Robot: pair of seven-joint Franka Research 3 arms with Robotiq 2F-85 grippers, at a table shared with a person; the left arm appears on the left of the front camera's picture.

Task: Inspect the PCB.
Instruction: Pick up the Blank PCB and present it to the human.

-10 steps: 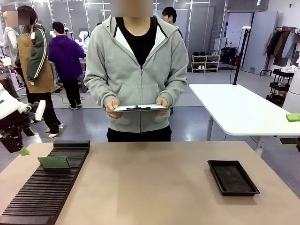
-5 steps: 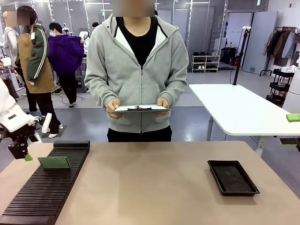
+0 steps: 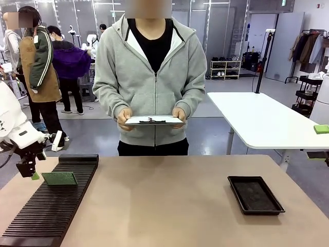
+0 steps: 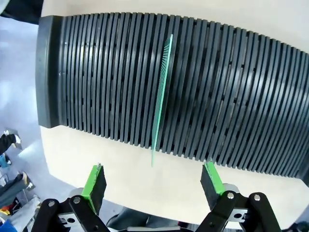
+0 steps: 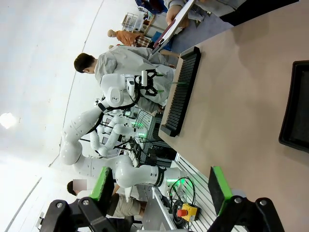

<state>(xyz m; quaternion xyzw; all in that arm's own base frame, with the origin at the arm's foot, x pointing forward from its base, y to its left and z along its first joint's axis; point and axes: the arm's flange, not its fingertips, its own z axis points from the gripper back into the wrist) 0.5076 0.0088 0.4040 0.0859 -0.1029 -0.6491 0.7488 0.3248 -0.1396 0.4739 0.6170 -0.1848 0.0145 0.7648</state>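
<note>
Left gripper (image 3: 31,174) shifted toward rack (image 3: 51,211); PCB (image 3: 59,178) upright inside, seemingly far-end slot.

The PCB (image 3: 59,178) is a thin green rectangular board with a finely patterned face. It stands on its long edge in one slot of a black ribbed rack (image 3: 51,211) at the left side of the counter (image 3: 164,206), towards the rack's far end, with its broad face turned to the front camera. From the left wrist camera the PCB (image 4: 161,96) shows edge-on as a slim green line across the rack's (image 4: 241,96) ribs. One end juts slightly past the rack's side.
</note>
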